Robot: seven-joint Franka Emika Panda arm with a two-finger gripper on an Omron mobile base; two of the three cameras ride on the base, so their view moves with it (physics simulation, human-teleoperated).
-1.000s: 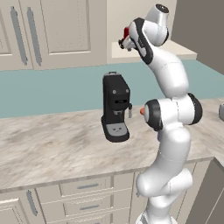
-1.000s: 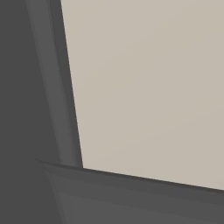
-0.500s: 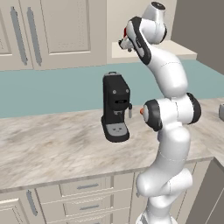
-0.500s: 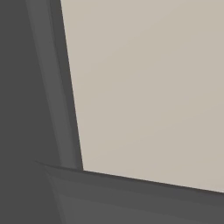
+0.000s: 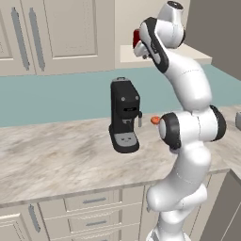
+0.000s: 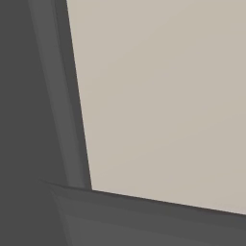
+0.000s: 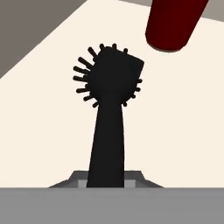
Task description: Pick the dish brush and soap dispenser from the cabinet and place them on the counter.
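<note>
Here the dish brush [image 7: 111, 109] is running straight up the hand view, its long handle rising from between the fingers at 6 o'clock and its bristled head pointing toward 12. The handle is disappearing right at the gripper [image 7: 107, 186], so the gripper seems to be pinching the dish brush near its tail end, though the fingertips themselves are hard to make out. A red can [image 7: 173, 24] is standing just past the brush head at about 1 o'clock, near it but apart. Both are lying over the cream shelf of the cabinet [image 7: 39, 131].

From the left base view, the arm is reaching high into the open cabinet, with the red can showing beside the wrist. Below, the marbled counter [image 5: 52, 160] is stretching wide, with a black coffee machine [image 5: 124, 115] standing on it.
</note>
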